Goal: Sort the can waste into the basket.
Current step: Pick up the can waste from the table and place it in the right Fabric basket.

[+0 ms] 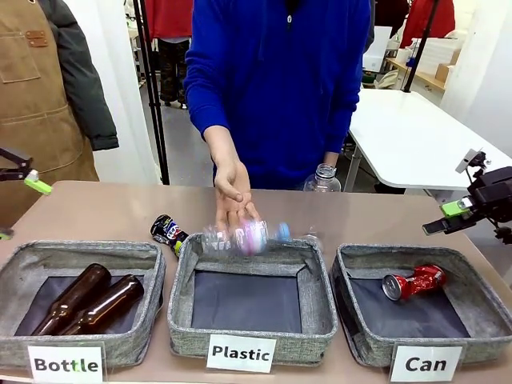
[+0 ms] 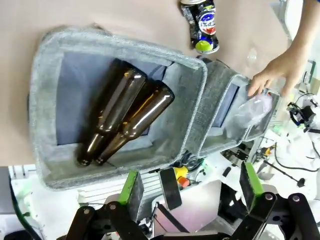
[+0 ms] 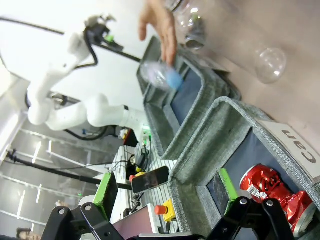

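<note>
Hands you ran stood wide open, empty: left hand, right hand. Red can lay in Can basket; dark can on surface beside Plastic basket.

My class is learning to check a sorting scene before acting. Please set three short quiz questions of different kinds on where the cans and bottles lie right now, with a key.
1. Multiple choice: the red can lies in the basket labelled: A Bottle; B Can; C Plastic.
2. True or false: the dark printed can already lies inside one of the baskets.
3. Fill in: the left-hand basket holds ___ brown bottles.

Key: 1 B; 2 false; 3 two.
</note>
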`<state>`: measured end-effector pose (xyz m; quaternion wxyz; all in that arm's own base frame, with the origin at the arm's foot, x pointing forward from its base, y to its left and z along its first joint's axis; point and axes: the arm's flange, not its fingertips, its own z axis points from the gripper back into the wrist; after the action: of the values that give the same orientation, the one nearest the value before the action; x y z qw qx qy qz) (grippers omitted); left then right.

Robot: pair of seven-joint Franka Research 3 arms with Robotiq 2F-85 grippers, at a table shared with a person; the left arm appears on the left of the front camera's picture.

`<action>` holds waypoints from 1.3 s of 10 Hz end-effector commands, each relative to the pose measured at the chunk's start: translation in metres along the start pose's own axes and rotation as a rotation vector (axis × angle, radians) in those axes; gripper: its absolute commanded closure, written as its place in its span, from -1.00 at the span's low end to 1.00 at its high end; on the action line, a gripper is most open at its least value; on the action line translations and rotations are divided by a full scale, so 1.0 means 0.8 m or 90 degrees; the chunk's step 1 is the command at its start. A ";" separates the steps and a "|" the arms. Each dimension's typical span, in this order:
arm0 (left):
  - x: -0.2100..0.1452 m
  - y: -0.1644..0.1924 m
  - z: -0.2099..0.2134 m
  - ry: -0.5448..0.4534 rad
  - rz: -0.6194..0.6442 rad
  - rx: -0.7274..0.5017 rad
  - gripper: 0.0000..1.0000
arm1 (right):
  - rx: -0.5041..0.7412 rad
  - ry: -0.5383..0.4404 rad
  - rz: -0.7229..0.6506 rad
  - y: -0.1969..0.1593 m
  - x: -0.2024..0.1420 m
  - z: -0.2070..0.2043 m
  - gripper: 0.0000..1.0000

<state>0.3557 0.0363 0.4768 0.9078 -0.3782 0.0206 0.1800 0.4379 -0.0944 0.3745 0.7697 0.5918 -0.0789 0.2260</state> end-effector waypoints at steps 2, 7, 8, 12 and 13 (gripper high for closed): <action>0.015 -0.058 -0.023 -0.019 -0.027 0.038 -1.00 | -0.002 -0.003 0.003 0.003 0.001 0.000 -1.00; 0.018 -0.036 -0.003 -0.002 -0.038 0.007 -1.00 | -0.002 -0.003 0.003 0.003 0.001 0.000 -1.00; 0.013 -0.018 0.003 -0.003 -0.034 -0.006 -1.00 | -0.002 -0.003 0.003 0.003 0.001 0.000 -1.00; 0.013 -0.058 -0.041 0.013 -0.043 0.058 -1.00 | -0.002 -0.003 0.003 0.003 0.001 0.000 -1.00; 0.018 -0.086 -0.064 0.005 -0.017 0.084 -1.00 | -0.002 -0.003 0.003 0.003 0.001 0.000 -1.00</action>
<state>0.3792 -0.0165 0.4801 0.9272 -0.3432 0.0254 0.1479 0.4379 -0.0944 0.3745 0.7697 0.5918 -0.0789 0.2261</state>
